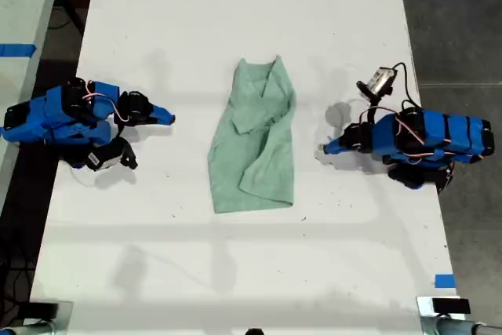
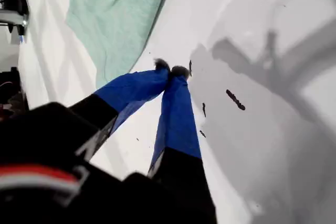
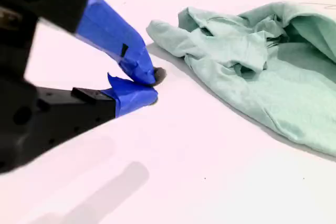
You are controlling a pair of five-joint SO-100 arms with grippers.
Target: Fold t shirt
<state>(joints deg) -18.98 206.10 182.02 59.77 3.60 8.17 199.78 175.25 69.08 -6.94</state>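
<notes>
T shirt (image 1: 255, 143) lay crumpled mid-tabletop (image 1: 235, 272) between my arms; both my first end effector (image 2: 172, 71) and second end effector (image 3: 152, 85) were closed and empty; it looked light, limp, best pinched at a hem corner.

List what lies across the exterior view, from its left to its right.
Blue tape strip → an arm's gripper → t shirt → the other arm's gripper → small blue tape piece.
</notes>
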